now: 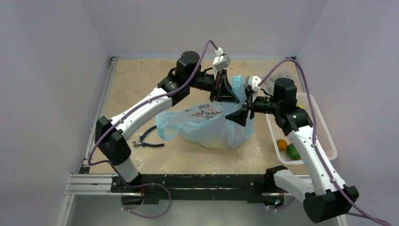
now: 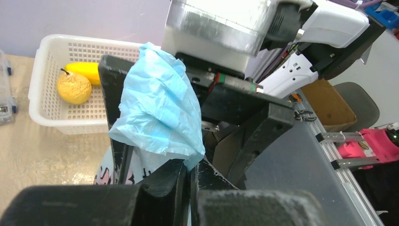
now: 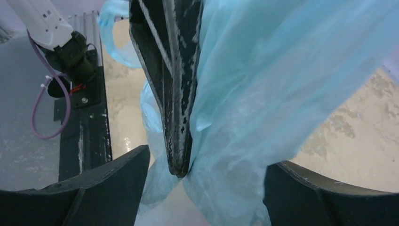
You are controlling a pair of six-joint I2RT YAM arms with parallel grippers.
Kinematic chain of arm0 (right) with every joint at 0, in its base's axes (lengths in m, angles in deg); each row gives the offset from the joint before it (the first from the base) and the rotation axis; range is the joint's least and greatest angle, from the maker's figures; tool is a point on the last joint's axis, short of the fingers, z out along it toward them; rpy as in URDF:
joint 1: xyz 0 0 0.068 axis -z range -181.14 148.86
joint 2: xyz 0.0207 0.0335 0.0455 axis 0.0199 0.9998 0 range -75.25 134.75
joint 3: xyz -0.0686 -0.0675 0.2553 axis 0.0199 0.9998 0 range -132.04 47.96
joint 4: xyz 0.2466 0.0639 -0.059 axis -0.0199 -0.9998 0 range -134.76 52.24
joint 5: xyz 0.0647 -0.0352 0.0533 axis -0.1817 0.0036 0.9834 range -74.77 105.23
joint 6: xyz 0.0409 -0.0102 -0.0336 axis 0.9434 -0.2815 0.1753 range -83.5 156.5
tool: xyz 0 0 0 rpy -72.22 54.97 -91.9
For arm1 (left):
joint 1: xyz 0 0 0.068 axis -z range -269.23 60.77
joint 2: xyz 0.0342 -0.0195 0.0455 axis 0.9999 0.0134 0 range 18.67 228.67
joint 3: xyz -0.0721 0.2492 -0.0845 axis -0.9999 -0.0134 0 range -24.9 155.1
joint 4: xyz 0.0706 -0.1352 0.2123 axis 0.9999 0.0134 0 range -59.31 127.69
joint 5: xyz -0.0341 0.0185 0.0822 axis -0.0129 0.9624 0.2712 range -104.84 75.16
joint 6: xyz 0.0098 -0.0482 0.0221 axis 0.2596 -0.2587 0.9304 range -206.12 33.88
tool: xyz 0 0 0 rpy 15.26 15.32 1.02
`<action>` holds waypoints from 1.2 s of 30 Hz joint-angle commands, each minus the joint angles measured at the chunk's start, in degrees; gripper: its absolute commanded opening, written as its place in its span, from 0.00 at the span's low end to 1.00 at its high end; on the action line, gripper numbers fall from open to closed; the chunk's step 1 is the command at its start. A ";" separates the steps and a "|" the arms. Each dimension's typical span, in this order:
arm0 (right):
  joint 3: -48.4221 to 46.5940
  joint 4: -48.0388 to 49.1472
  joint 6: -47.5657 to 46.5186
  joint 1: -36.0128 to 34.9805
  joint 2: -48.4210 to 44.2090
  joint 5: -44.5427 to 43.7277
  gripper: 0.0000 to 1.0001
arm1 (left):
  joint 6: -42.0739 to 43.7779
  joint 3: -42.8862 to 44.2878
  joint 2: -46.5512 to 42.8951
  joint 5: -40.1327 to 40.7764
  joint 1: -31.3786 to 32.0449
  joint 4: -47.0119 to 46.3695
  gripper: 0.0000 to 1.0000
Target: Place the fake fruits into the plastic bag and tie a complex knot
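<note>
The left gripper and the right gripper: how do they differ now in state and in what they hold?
The left gripper has its jaws shut; the right gripper has its jaws wide open. The left gripper pinches a bunched strip of the plastic bag; the right gripper grips nothing, the bag film only hangs between its jaws. Both have black jaws and meet at the bag's top.

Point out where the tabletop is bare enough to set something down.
Bare: the far-left corner behind the left arm; the near strip between the plastic bag and base rail. Crowded: the centre, where left gripper and right gripper meet; pliers beside the bag; basket along the right edge.
</note>
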 commanded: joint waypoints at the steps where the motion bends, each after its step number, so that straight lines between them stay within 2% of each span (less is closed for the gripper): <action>1: 4.39 6.73 0.42 -0.55 -1.86 -1.99 0.74 | -0.60 3.85 0.82 1.38 -0.73 1.68 0.00; 7: 9.94 11.76 3.29 -0.55 -2.25 -3.53 0.27 | -1.56 4.34 0.92 6.46 -1.48 0.82 0.00; 9: 10.67 12.67 3.79 -0.54 -1.47 -4.16 0.02 | -2.44 4.37 0.60 7.28 -1.45 0.81 0.00; 10: 10.83 12.92 3.85 -0.55 -1.02 -4.44 0.00 | -2.65 4.47 0.48 7.74 -1.45 0.83 0.00; 11: 10.97 13.06 3.89 -0.55 -0.57 -4.44 0.00 | -2.45 4.89 0.27 7.96 -1.55 1.63 0.04; 14: 10.93 12.56 2.86 -0.56 0.00 -4.47 0.00 | 0.49 6.21 -1.75 8.71 -3.31 8.59 0.64; 15: 10.81 12.26 2.36 -0.55 0.11 -4.14 0.00 | 2.14 6.18 -3.33 9.66 -4.47 11.78 0.81; 16: 10.62 11.98 1.96 -0.52 0.19 -3.77 0.00 | 3.69 5.63 -5.27 10.98 -6.07 14.79 0.94; 17: 10.37 11.54 1.57 -0.54 0.30 -3.40 0.00 | 5.38 4.81 -7.41 11.84 -8.11 17.48 0.99; 19: 9.46 10.66 1.09 -0.50 0.77 -2.72 0.00 | 11.06 3.76 -12.21 11.18 -13.20 24.52 1.00; 21: 8.17 9.30 0.91 -0.55 1.50 -2.03 0.00 | 22.52 1.95 -18.25 10.39 -17.97 35.55 1.00; 23: 6.90 7.70 1.20 -0.52 2.36 -1.23 0.00 | 37.72 -0.27 -24.52 5.82 -23.10 46.90 1.00; 24: 6.17 6.55 1.32 -0.52 3.02 -0.98 0.00 | 51.25 0.42 -26.65 4.55 -25.42 58.89 1.00; 26: 5.46 5.42 2.14 -0.55 3.93 -0.79 0.00 | 70.17 4.75 -27.69 7.84 -26.65 78.28 1.00; 27: 5.28 5.26 3.10 -0.48 4.35 -0.83 0.00 | 76.64 6.72 -27.29 9.77 -26.68 85.79 1.00; 28: 5.14 5.13 4.01 -0.40 4.75 -0.84 0.00 | 79.27 7.54 -27.37 11.62 -26.68 90.10 1.00; 30: 5.08 5.05 6.07 -0.39 5.78 -0.55 0.00 | 80.72 4.54 -30.12 13.75 -26.68 92.45 1.00; 31: 5.04 4.99 7.08 -0.37 6.33 -0.43 0.00 | 79.84 0.81 -33.14 14.85 -26.68 89.77 1.00; 33: 4.87 5.48 9.29 -0.17 7.41 -0.55 0.00 | 75.93 -8.64 -41.27 18.31 -26.60 78.56 1.00; 36: 5.22 8.19 14.12 0.66 8.84 0.07 0.00 | 75.96 -21.01 -51.15 22.77 -25.84 64.92 1.00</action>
